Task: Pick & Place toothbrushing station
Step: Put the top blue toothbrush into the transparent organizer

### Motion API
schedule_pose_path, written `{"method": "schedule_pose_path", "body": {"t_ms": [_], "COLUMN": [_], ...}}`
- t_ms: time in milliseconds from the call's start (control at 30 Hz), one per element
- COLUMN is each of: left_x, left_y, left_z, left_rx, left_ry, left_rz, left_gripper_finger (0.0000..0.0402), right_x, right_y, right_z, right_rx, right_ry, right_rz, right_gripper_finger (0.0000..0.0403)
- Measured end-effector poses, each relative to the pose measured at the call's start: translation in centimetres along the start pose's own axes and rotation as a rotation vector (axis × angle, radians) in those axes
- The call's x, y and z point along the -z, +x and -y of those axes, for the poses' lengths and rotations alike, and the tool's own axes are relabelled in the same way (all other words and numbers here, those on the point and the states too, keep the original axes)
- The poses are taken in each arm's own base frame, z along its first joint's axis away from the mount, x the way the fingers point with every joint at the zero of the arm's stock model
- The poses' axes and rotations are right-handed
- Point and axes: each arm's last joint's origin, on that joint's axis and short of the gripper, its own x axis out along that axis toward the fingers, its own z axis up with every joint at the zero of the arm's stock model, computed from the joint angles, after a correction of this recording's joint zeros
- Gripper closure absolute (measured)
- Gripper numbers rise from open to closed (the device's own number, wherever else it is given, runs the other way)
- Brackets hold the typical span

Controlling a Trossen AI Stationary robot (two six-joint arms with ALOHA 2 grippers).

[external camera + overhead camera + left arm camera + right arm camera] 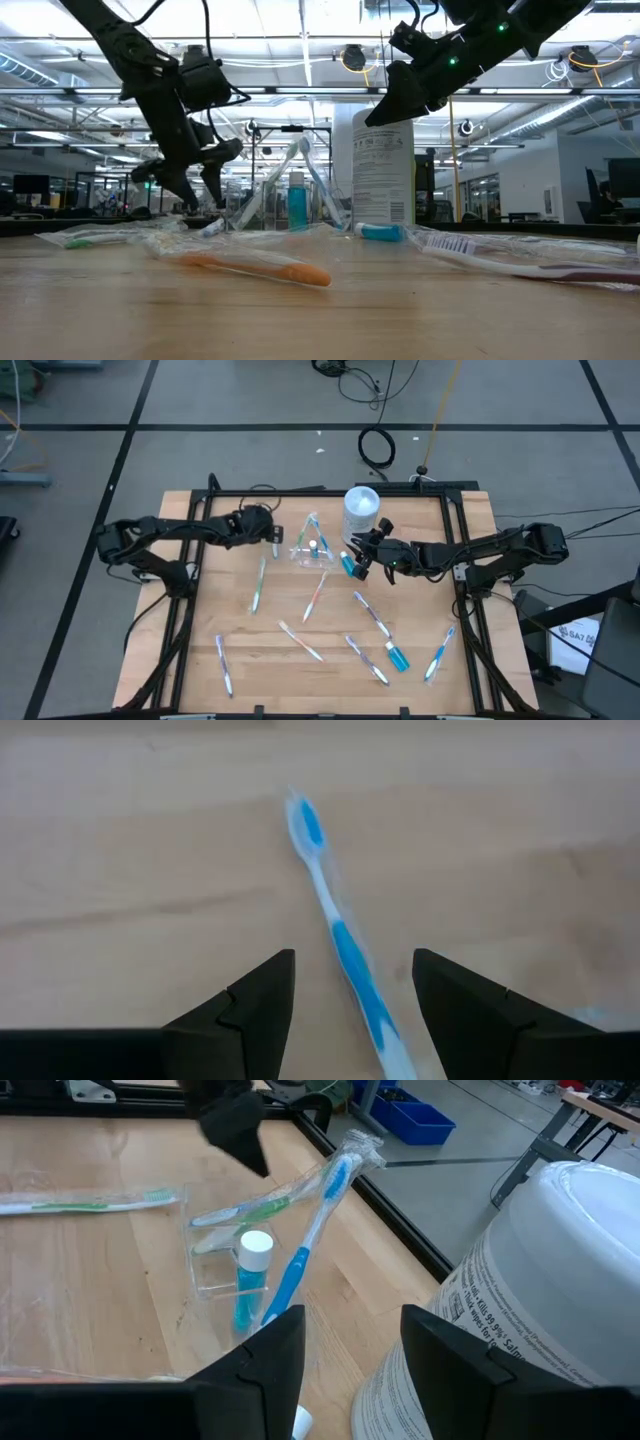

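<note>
A clear cup stands on the wooden table and holds toothbrushes and a blue tube. My left gripper is open, pointing down just left of the cup. Its fingers stand on either side of a blue-and-white toothbrush lying flat on the table, without touching it. My right gripper is open and empty, raised to the right of the cup, just in front of the white canister. A small blue tube lies beside it.
Several toothbrushes lie loose on the table: a green one, an orange one, and others near the front. Another blue tube lies front right. A dark frame borders the table.
</note>
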Motion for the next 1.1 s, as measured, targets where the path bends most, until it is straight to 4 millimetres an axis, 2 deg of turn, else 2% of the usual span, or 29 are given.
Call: {"method": "schedule_pose_path", "body": {"t_ms": [233, 467, 733, 833, 1100], "left_x": [-1.2, -0.5, -0.2, -0.1, -0.1], "left_y": [2.2, 5.0, 6.0, 6.0, 6.0], "left_z": [-0.8, -0.7, -1.0, -1.0, -1.3], "left_rx": [-0.016, -0.019, -0.069, -0.073, -0.118], "left_ry": [-0.049, -0.022, 0.034, 0.069, 0.1], "left_rz": [0.038, 0.013, 0.015, 0.012, 0.028], "left_gripper_finger": [0.019, 0.019, 0.0197, 0.0229, 0.0349], "right_x": [0.0, 0.0, 0.0, 0.0, 0.0], "right_y": [0.1, 0.4, 0.4, 0.4, 0.4], "right_z": [0.2, 0.7, 0.7, 0.7, 0.7], "right_rx": [0.006, 0.024, 0.025, 0.025, 0.025], "right_ry": [0.003, 0.01, -0.001, -0.001, -0.001], "right_rz": [-0.001, -0.006, -0.006, -0.006, -0.006], "right_gripper_finger": [0.0245, 0.0245, 0.0245, 0.0245, 0.0245]}}
